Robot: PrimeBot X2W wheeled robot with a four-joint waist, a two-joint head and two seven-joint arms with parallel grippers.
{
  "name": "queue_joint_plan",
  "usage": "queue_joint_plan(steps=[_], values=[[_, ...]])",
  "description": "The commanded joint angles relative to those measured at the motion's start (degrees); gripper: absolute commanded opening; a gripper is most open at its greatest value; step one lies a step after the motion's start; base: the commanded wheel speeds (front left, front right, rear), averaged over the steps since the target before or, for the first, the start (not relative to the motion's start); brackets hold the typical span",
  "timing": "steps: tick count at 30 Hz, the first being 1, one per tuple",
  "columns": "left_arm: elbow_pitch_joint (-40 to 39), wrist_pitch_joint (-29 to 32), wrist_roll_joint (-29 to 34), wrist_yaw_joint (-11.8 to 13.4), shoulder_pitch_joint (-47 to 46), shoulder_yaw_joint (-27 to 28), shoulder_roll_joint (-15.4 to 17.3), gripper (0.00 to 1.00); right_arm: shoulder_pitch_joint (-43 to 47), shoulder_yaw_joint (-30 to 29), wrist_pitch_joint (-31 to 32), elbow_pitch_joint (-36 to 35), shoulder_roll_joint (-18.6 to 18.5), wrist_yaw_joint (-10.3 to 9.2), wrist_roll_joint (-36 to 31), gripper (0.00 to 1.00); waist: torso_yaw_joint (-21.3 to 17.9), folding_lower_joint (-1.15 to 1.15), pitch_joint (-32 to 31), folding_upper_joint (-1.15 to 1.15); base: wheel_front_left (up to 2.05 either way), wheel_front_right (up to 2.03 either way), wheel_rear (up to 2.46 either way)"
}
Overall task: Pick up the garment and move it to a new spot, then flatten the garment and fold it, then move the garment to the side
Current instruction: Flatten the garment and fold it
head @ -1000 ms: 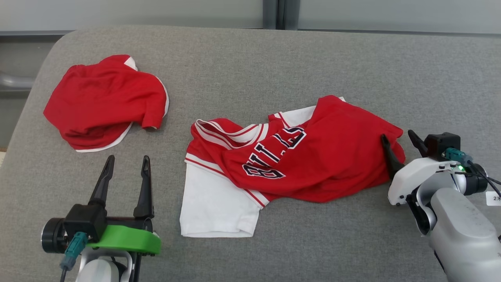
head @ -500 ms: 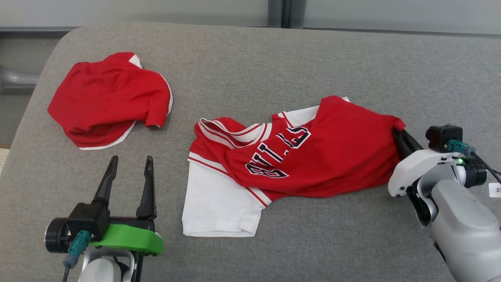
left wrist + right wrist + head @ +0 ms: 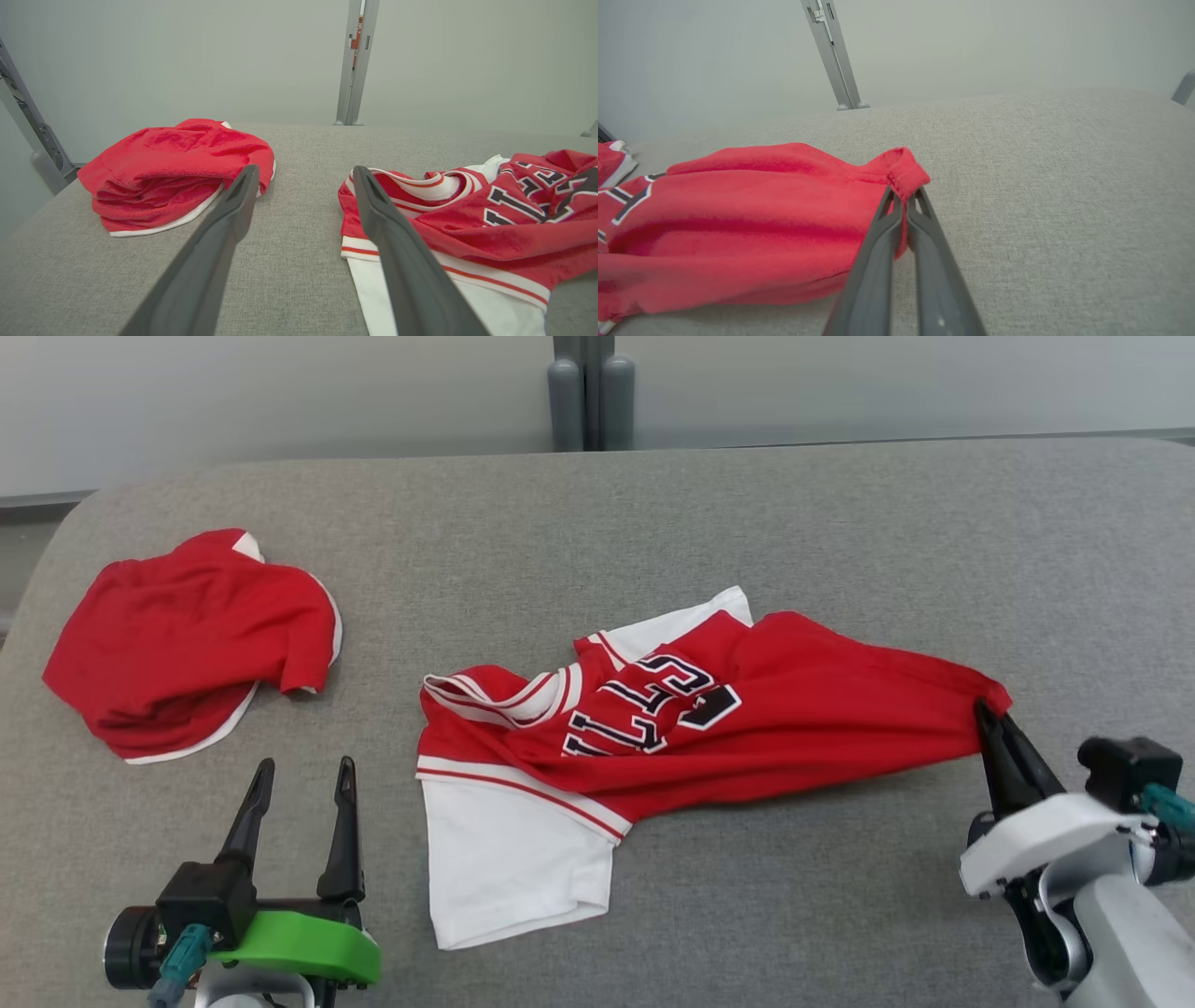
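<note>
Jersey (image 3: 803, 728) corner pinched tight in R hand (image 3: 982, 711); L hand (image 3: 305, 767) wide open, empty.

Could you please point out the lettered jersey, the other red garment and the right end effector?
lettered jersey (image 3: 822, 709), head view, on its red body panel.
other red garment (image 3: 187, 635), head view, on its bunched red top.
right end effector (image 3: 902, 198), right wrist view, between its closed fingertips.

We appear to work in a plain lab or test room: ahead of our left gripper (image 3: 306, 763), a grey fabric-covered table (image 3: 747, 523) ends at bare pale wall panels (image 3: 280, 401) joined by a metal post (image 3: 588, 392).
</note>
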Motion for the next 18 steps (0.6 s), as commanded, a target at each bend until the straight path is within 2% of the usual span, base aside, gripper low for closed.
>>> queue_joint_plan(steps=[1,6,7,8,18], values=[[0.2,-0.04,-0.28,-0.13,0.68,0.05,0.0,1.0,2.31,-0.81,-0.18,-1.34,0.4,-0.1,0.56,0.0,-1.58,0.0,-1.12,0.0,0.0,0.0,0.0],[0.51,-0.04,-0.54,-0.13,1.18,-0.15,-0.04,1.0,8.97,-3.09,-0.18,-3.81,2.15,-0.09,2.58,0.0,-2.55,0.0,-1.45,0.0,0.0,0.0,0.0],[0.66,-0.04,-0.59,-0.13,1.29,-0.28,-0.05,1.0,9.37,-3.31,-0.18,-4.09,2.24,-0.09,2.38,0.42,-2.71,0.0,-1.54,0.0,0.0,0.0,0.0],[0.75,-0.04,-0.6,-0.13,1.35,-0.34,-0.05,1.0,9.88,-3.6,-0.18,-4.29,2.59,-0.09,2.35,1.0,-2.84,0.0,-1.6,0.0,0.0,0.0,0.0],[0.51,-0.04,-0.16,-0.14,1.99,0.74,0.47,1.0,12.17,-7.48,-0.17,-10.49,4.65,-0.09,-4.37,1.0,-3.66,0.0,-3.22,0.0,0.0,0.0,0.0]])
